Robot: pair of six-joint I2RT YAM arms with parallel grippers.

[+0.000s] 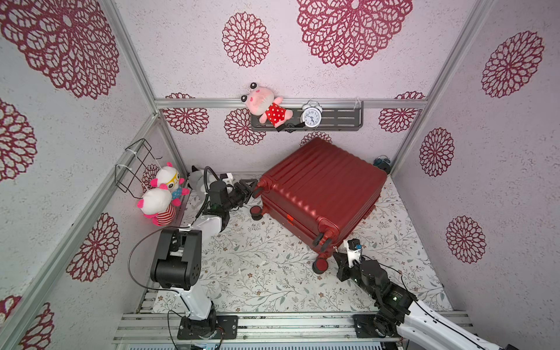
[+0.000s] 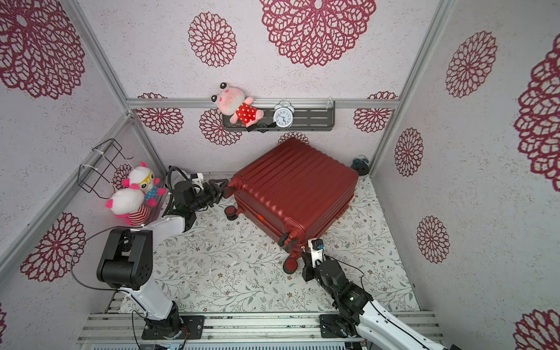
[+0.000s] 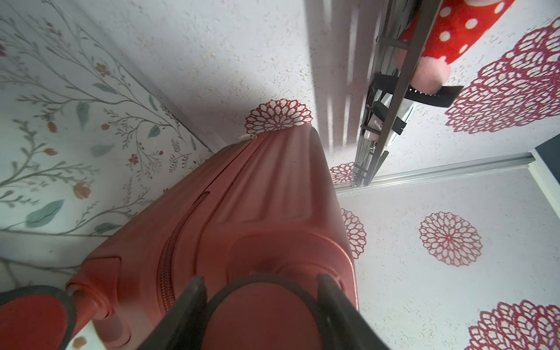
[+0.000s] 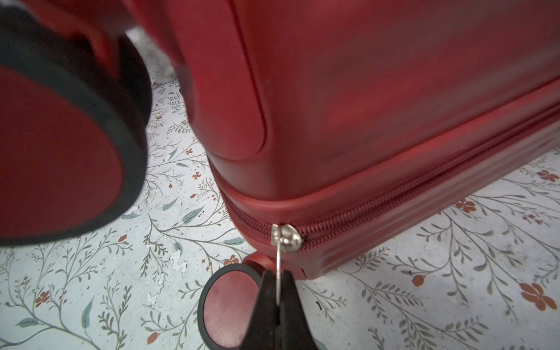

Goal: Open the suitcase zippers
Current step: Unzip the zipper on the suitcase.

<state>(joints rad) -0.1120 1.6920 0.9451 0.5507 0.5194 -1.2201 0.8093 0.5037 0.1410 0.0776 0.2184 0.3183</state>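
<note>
The suitcase [image 1: 324,185] lies flat near the surface's [image 1: 257,272] far right corner. Left arm reaches low along the left edge, left gripper [image 1: 253,188] clamping a wheel [image 3: 266,315]; right arm stretches from the near edge, right gripper [image 4: 278,280] pinched on the zipper pull [image 4: 285,238].

The left arm reaches forward with its elbow bent, and the left gripper [image 1: 251,190] is clamped sideways around a wheel [image 3: 266,315]. The right arm stretches low and forward, its right gripper [image 4: 277,283] pinching a zipper pull [image 4: 283,238] between closed fingers.
</note>
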